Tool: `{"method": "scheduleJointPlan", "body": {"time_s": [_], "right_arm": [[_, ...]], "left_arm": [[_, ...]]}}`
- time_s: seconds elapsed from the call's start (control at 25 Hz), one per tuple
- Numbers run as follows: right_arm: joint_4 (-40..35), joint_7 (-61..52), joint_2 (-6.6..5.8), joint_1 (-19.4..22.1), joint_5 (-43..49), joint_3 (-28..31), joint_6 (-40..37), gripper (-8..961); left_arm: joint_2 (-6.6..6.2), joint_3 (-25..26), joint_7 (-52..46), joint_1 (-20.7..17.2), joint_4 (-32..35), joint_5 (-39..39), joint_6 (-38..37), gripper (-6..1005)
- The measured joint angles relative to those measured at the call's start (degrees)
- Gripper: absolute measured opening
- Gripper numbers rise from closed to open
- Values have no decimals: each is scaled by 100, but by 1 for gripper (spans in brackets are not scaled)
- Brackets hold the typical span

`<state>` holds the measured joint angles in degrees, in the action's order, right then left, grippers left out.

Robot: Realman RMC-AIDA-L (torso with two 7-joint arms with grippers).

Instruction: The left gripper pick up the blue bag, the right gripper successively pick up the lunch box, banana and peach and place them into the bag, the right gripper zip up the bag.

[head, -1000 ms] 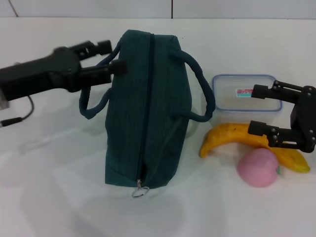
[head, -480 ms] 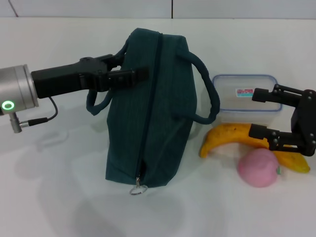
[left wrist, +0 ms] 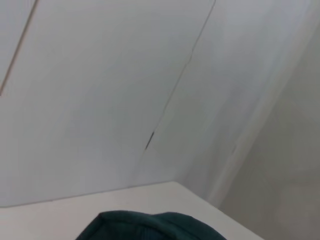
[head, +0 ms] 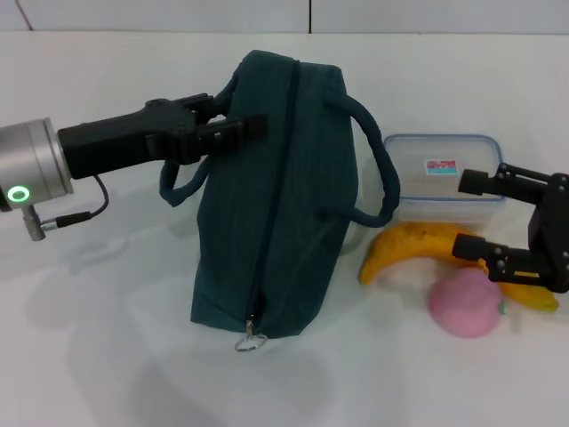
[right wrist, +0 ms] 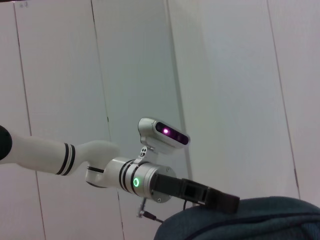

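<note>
Progress stands at the first step only: in the head view the left claw point(head: 227, 132) reaches in from the left of the frame and presses against the upper left side of the blue bag point(head: 271, 196), beside the near handle loop, though whether its fingers are clenched on the fabric or handle cannot be told. The bag stands in the centre of the frame on the white counter point(head: 107, 338), leaning a little, its base apparently on the surface, so the lift looks begun at most. Its long zipper runs closed from top to the ring pull point(head: 252, 338) at the lower centre, so nothing can go in yet and no contents show. All three items wait outside the bag at the right of the frame: the lunch box point(head: 440, 178) lidded, with nothing visible inside, the banana point(head: 404, 247) just below it, and the peach point(head: 462, 302) touching the banana's underside. The right claw point(head: 471, 213) hovers released at the far right, fingers spread over the lunch box and banana, grasping nothing. Packing and zipping all remain.
</note>
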<state>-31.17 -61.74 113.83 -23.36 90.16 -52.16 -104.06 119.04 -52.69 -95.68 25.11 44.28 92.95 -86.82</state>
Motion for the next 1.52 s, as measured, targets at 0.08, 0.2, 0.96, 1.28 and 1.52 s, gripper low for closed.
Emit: {"method": "scheduleJointPlan", "body": {"time_s": [0.08, 0.2, 0.96, 1.28, 1.52], "right_arm": [[29, 11, 0, 24, 10, -9, 4, 755], [111, 60, 26, 101, 7, -3, 2, 755], [3235, 540, 235, -152, -3102, 21, 667, 753], [4600, -413, 236, -330, -3466, 1325, 1069, 753], [4801, -825, 236, -151, -2402, 2674, 1616, 752]], "left_arm": [[0, 3, 47, -16, -41, -94, 10, 780], [9, 4, 98, -23, -83, -123, 19, 712], [22, -18, 117, 34, -140, -52, 89, 75], [29, -38, 187, 55, -157, -81, 61, 52], [30, -40, 78, 65, -146, -61, 53, 50]]}}
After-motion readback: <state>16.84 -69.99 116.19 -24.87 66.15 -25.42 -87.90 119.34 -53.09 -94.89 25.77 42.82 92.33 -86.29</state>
